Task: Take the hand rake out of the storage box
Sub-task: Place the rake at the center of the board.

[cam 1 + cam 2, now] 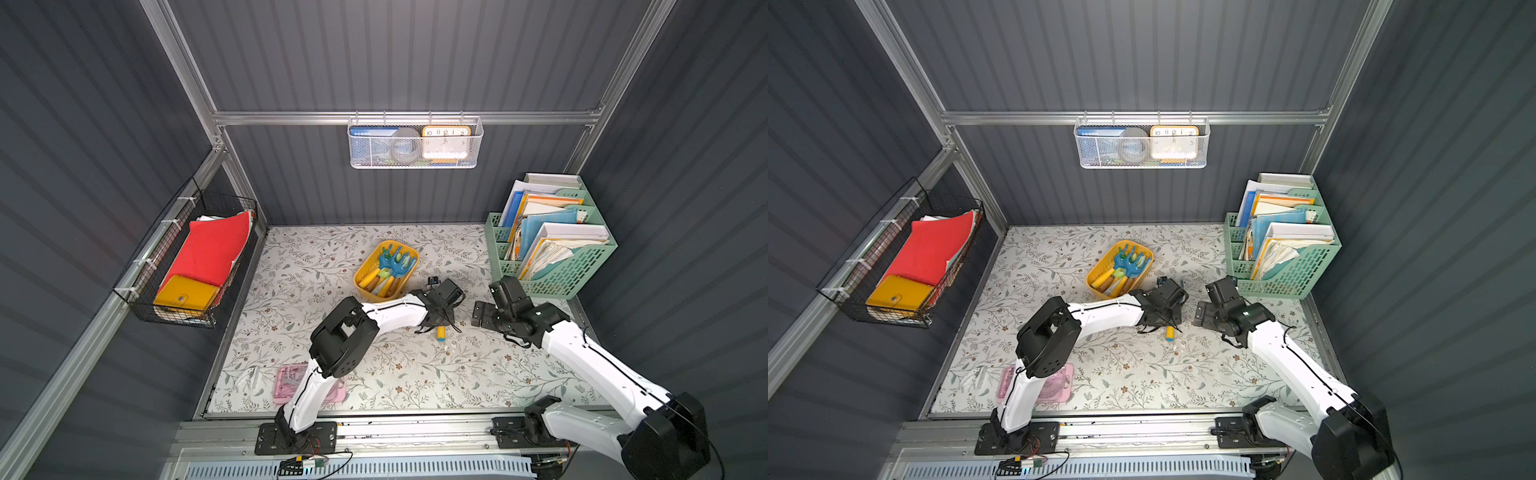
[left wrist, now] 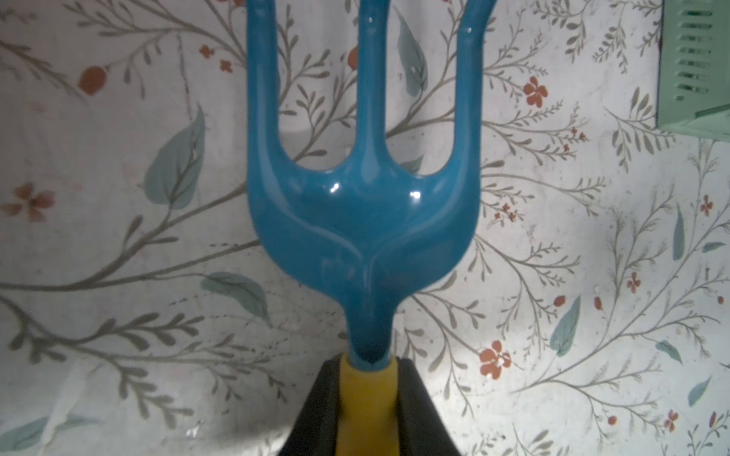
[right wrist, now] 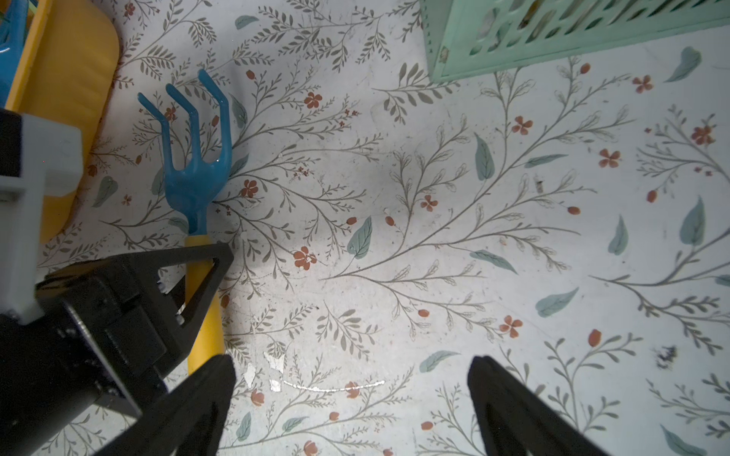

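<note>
1. A floral-patterned table (image 1: pixel 478 374) is closed in by dark ribbed walls at the back and on both sides. Two white robot arms reach in from its near edge.
2. The storage box (image 1: pixel 365 268), a shallow mustard-yellow tub, sits near the middle of the table toward the back wall. Other blue-headed tools (image 1: pixel 395 262) with yellow handles lie inside it.
3. The hand rake (image 2: pixel 363 221) is outside the box, just beside its near right corner and over the table. It has three blue tines and a yellow handle.
4. The left gripper (image 2: pixel 366 369) is clenched on the rake's yellow handle, just behind the blue head. Whether the rake touches the table cannot be told.
5. The right gripper (image 3: pixel 350 365) hovers near the rake, on the side away from the box. Its jaws are spread wide with only tabletop between them.
6. A green file holder (image 1: pixel 573 274) fills the back right corner. Open floral surface lies between it and the rake.
7. A flat pink case (image 1: pixel 286 382) lies near the front left edge, partly under the left arm.
</note>
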You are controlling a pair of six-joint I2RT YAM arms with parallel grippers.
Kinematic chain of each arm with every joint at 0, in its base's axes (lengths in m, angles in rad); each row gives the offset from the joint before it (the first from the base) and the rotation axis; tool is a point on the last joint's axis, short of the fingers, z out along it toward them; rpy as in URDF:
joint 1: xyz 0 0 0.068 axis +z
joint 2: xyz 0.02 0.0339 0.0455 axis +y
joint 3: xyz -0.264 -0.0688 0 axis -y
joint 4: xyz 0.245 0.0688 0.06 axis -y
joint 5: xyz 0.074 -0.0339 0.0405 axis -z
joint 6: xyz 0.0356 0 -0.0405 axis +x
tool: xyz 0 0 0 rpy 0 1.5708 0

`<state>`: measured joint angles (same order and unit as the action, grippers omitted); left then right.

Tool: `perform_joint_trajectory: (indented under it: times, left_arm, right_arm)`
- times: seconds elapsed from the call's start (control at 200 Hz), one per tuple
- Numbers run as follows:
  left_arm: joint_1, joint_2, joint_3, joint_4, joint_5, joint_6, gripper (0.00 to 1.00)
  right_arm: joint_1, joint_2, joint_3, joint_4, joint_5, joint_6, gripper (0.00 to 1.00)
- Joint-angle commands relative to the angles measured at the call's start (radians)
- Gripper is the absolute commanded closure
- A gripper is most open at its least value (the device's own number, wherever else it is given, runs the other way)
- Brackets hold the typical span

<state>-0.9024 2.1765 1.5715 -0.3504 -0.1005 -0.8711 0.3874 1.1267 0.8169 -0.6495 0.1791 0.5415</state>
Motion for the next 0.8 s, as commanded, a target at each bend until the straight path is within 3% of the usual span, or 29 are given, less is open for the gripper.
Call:
perform_joint_trajectory:
  times: [0.0, 0.795]
  left_arm:
    - [0.017, 0.022, -0.021, 0.002, 0.016, -0.04, 0.76]
    - [0.051, -0.007, -0.018, -0.001, 0.04, -0.044, 0.58]
  right_arm:
    - [-0.003, 0.01, -0.01, 0.004, -0.01, 0.0, 0.03]
    - [-0.002, 0.029, -0.007, 0.004, -0.021, -0.005, 0.03]
